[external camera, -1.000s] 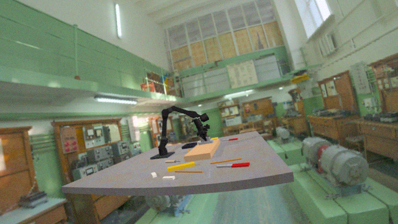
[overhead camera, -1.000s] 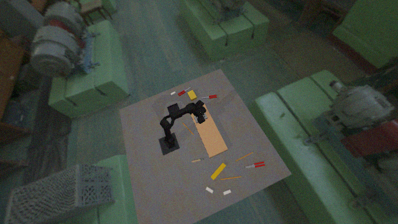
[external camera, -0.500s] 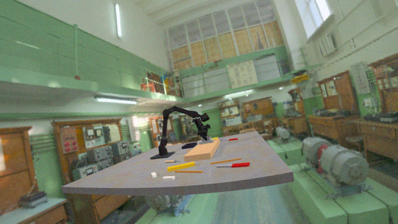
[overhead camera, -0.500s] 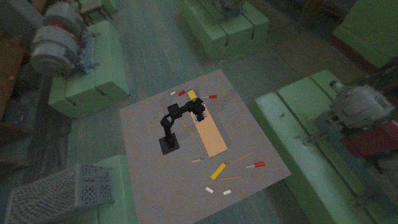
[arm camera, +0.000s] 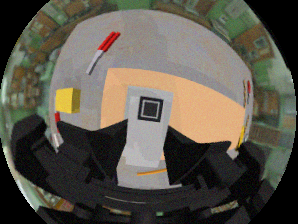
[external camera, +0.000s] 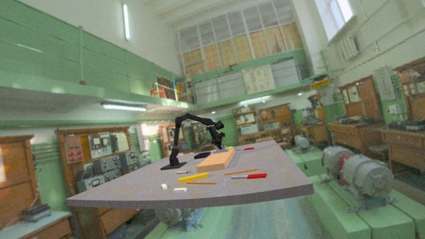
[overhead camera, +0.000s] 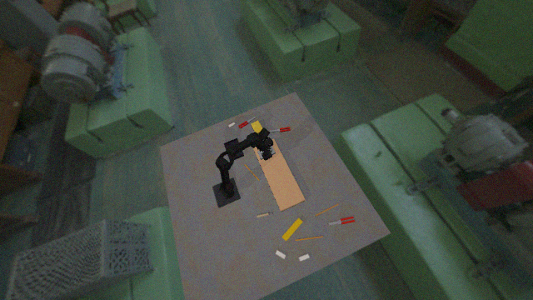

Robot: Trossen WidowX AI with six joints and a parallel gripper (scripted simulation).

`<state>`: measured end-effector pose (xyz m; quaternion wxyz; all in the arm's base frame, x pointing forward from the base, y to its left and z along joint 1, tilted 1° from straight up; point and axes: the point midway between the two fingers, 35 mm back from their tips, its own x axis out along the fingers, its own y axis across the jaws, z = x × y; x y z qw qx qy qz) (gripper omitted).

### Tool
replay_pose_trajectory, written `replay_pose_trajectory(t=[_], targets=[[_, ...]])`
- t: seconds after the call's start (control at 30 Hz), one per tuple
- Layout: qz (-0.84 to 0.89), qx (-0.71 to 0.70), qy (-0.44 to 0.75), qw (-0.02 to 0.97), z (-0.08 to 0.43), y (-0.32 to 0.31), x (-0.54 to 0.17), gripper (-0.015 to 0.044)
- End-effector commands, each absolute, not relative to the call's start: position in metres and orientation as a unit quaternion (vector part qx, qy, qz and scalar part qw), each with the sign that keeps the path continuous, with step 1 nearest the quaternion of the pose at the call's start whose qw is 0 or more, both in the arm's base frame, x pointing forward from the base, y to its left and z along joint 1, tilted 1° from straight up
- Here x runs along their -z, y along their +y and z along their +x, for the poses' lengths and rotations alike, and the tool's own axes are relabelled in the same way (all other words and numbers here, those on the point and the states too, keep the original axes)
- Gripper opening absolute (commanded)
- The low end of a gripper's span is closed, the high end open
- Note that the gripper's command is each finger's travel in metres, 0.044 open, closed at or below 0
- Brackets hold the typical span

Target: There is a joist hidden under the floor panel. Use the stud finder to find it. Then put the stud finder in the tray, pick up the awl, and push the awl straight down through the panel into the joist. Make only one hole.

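My gripper [overhead camera: 266, 155] [external camera: 219, 148] [arm camera: 146, 122] is shut on the grey stud finder [arm camera: 144, 145], holding it at the far end of the tan floor panel [overhead camera: 285, 179] [external camera: 216, 160] [arm camera: 200, 110]. The stud finder's square display is dark with a pale outline, not green. Whether it touches the panel cannot be told. The black tray [overhead camera: 230, 144] [external camera: 202, 155] lies beside the panel, partly under the arm in the top view. The awl [overhead camera: 263, 215] [external camera: 182, 172], with a pale handle, lies on the table off the panel's near end. The joist is hidden.
A yellow block [overhead camera: 256, 127] [arm camera: 67, 100] and red-handled tools [overhead camera: 285, 129] [arm camera: 104, 49] lie beyond the panel's far end. Near the other end lie a long yellow block [overhead camera: 292, 229] [external camera: 193, 177], pencils, another red-handled tool [overhead camera: 347, 220] [external camera: 257, 176] and white pieces [overhead camera: 281, 254].
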<state>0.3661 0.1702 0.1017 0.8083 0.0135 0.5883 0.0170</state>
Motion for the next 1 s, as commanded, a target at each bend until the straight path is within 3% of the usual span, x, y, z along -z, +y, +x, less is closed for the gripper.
replay_pose_trajectory(t=[0.0, 0.97], targets=[[0.014, -0.017, 0.588, 0.808, 0.367, 0.178, -0.102, 0.0], [0.015, -0.018, 0.588, 0.808, 0.367, 0.197, -0.103, 0.0]])
